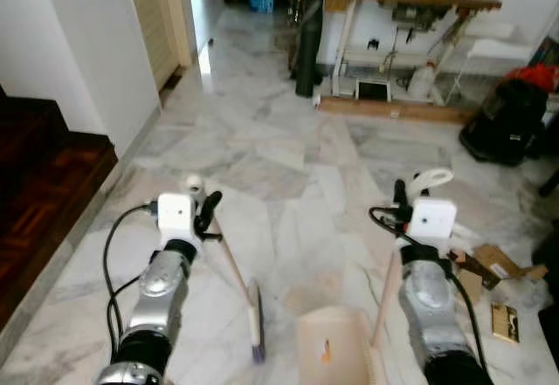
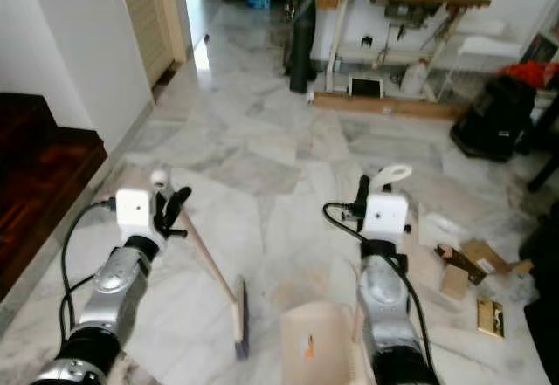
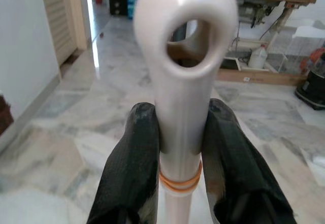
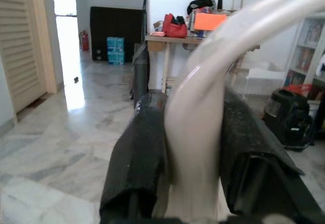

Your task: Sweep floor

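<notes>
left gripper [image 3: 180,148] clamped on broom handle [image 3: 182,71]; right gripper [image 4: 195,153] clamped on dustpan handle [image 4: 203,127] (dustpan [image 1: 336,346] partly cropped); cardboard scraps [image 1: 489,267] on marble floor [image 1: 288,167].

A home: marble floor [image 1: 288,167], louvred door [image 1: 157,18] (sewing table [image 1: 410,1] behind).

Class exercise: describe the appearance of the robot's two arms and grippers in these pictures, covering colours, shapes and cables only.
Both arms are silver, rounded metal segments with black joints. Each wrist carries a white boxy camera housing, fed by a looping black cable. The left gripper and right gripper each have two long, matte black fingers.
</notes>
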### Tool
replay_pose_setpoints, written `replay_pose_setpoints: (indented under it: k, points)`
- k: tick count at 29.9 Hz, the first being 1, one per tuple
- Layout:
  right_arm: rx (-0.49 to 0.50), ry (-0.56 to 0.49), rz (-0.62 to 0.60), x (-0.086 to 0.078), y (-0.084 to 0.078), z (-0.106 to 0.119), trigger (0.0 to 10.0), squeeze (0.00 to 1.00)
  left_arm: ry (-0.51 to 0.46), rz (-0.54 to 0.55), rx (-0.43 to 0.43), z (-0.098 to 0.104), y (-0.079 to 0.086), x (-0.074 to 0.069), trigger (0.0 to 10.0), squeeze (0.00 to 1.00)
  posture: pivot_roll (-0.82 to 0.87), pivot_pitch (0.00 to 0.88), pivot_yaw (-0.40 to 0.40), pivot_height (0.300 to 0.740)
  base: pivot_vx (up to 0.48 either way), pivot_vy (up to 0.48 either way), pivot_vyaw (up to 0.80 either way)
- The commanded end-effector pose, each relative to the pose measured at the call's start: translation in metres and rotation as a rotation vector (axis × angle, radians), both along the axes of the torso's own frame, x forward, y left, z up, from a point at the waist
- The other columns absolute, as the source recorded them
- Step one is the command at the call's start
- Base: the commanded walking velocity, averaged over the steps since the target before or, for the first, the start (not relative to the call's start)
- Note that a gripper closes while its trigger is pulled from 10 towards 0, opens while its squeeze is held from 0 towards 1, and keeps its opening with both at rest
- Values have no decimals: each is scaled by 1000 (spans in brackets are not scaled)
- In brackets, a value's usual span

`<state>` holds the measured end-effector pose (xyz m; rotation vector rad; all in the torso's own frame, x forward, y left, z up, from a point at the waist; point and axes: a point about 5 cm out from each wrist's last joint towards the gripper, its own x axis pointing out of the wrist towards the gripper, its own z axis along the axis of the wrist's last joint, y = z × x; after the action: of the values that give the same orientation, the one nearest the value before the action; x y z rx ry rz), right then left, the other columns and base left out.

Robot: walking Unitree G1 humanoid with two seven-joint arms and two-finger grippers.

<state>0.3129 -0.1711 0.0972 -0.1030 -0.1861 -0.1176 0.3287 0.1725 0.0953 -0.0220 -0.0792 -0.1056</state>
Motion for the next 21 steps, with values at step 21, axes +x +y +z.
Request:
replay_pose_setpoints:
  k: [21]
  points:
    - [23,-53,-50,3,-6,13,10000,0,-48,-40,16,15,-4,9,10000,0,-165,0,41,740,352,0,0]
